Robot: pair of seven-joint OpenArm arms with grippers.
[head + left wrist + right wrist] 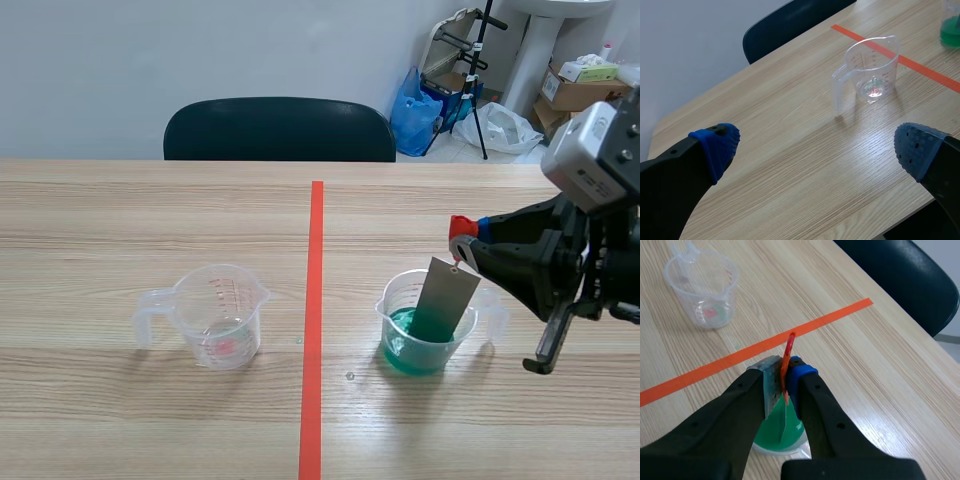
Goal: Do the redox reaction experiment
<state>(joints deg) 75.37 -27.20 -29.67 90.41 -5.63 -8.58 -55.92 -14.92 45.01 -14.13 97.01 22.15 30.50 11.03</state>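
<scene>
1. Clamped the grey metal plate (447, 300) by a red tab at its top end, between the pressed-together fingers of the right gripper (470, 248).
2. Stood the plate tilted in the clear beaker (392, 300) to the right of the orange tape line (316, 300), lower end sunk in the green liquid (402, 345), upper part leaning over the rim toward the gripper.
3. Held the left gripper (817, 145) over the wooden table (790, 165), fingers wide apart and gripping nothing, well short of the second clear cup (872, 65), with only a pinkish trace at its bottom.
4. Judged as the dipping step of the experiment, with the plate's lower end already wetted.
5. Called for a firm, even squeeze and slow, straight travel, so as not to lever the plate against the rim and tip the light beaker.
6. Called also for keeping the fingertips above the liquid and, on any lift, pausing over the beaker to let drips fall inside.
</scene>
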